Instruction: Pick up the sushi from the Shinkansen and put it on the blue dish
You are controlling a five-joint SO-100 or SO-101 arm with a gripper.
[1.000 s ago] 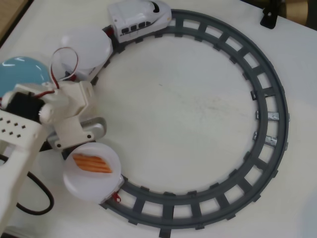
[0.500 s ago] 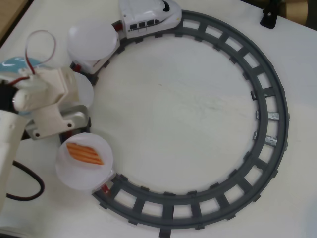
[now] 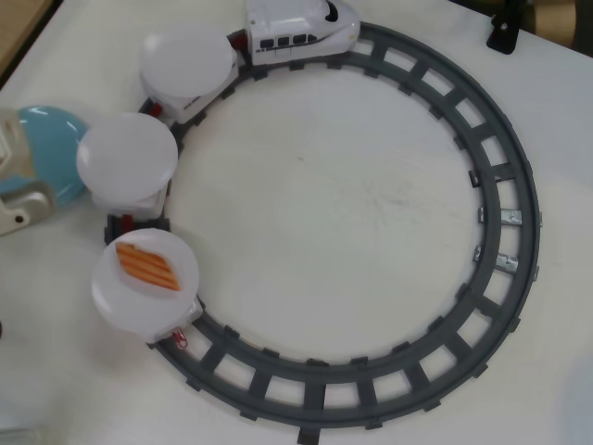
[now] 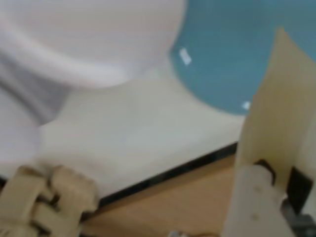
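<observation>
The white Shinkansen (image 3: 301,30) stands on the grey track at the top of the overhead view and pulls three cars with round white plates. The last plate (image 3: 130,306), at the lower left, carries an orange-striped sushi (image 3: 148,266). The blue dish (image 3: 54,144) lies at the left edge, partly covered by my cream gripper (image 3: 14,181). In the blurred wrist view the gripper (image 4: 163,118) is open and empty, with one finger (image 4: 276,128) at the right and one at the bottom left. The blue dish (image 4: 232,54) shows above it, and a white plate (image 4: 89,39) fills the upper left.
The grey ring track (image 3: 505,176) circles the white table. A black object (image 3: 505,28) stands at the top right corner. The table's edge and a wooden surface (image 4: 187,202) show low in the wrist view.
</observation>
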